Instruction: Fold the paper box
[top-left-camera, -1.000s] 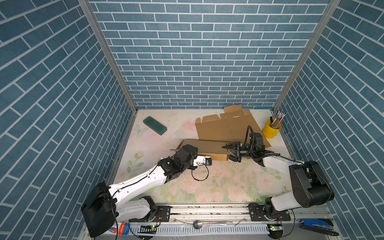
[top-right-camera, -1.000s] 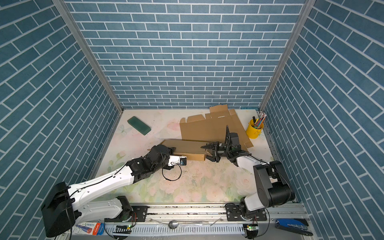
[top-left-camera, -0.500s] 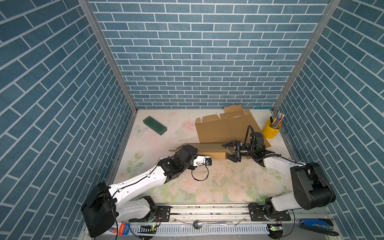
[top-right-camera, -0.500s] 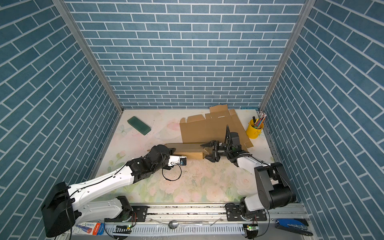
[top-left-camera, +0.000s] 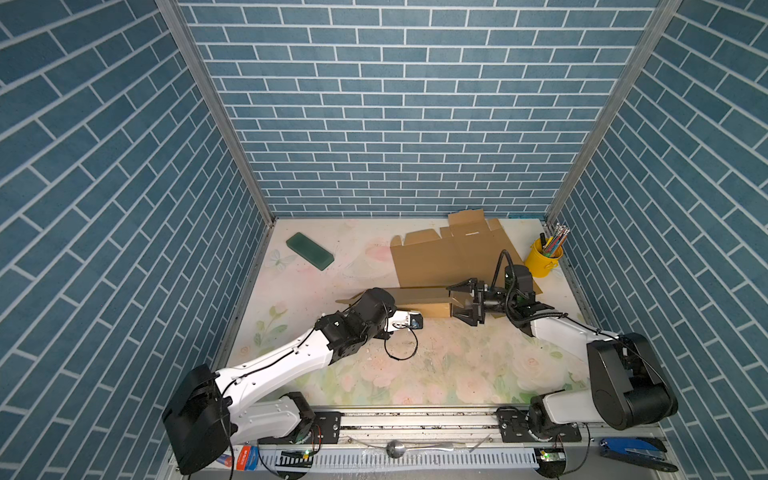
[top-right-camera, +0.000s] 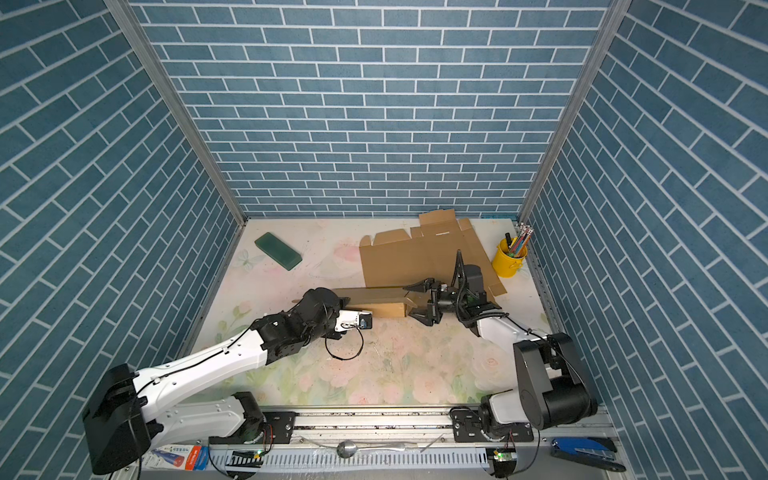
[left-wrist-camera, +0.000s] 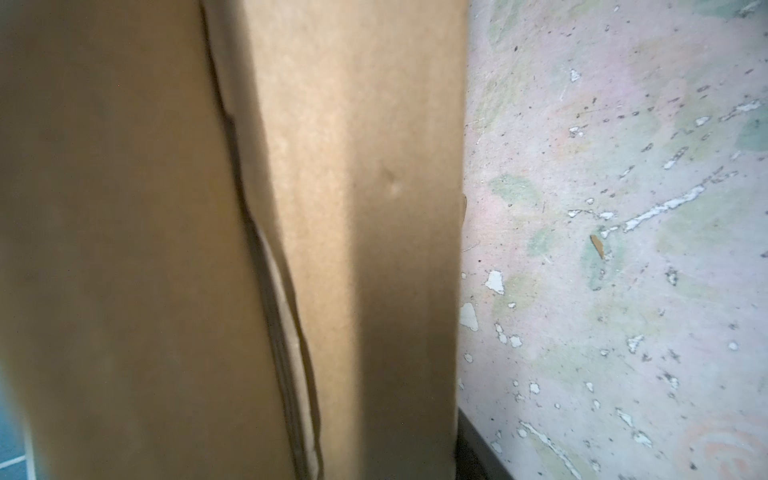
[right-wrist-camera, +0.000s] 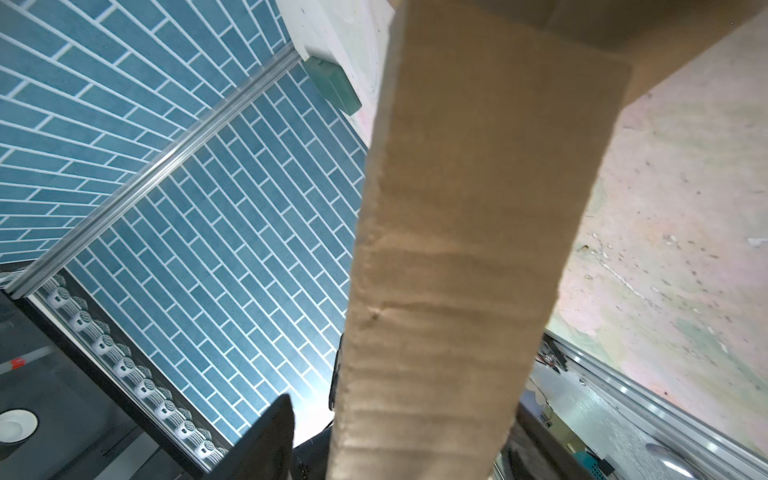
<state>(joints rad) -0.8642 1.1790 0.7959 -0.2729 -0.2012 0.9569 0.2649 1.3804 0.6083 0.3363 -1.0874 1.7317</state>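
The brown paper box (top-left-camera: 449, 257) lies partly flat at the back right in both top views. Its front strip (top-left-camera: 415, 296) is folded over a low front wall (top-left-camera: 432, 309). My right gripper (top-left-camera: 463, 302) stands open at the strip's right end, with one finger above the cardboard and one below it. In the right wrist view the strip (right-wrist-camera: 457, 249) runs between the jaws and a dark finger (right-wrist-camera: 266, 440) stands apart from it. My left gripper (top-left-camera: 395, 308) is pressed to the wall's left end, hidden under its wrist. The left wrist view shows cardboard (left-wrist-camera: 332, 208) and one finger (left-wrist-camera: 471, 449).
A green block (top-left-camera: 309, 256) lies at the back left. A yellow cup of pencils (top-left-camera: 542, 259) stands at the back right, close to the box. A black cable loop (top-left-camera: 401, 349) hangs by the left wrist. Blue brick walls enclose three sides.
My right gripper's jaws have spread wider apart around the strip's end. The folded strip now lies lower and flatter. The left arm has hardly moved.
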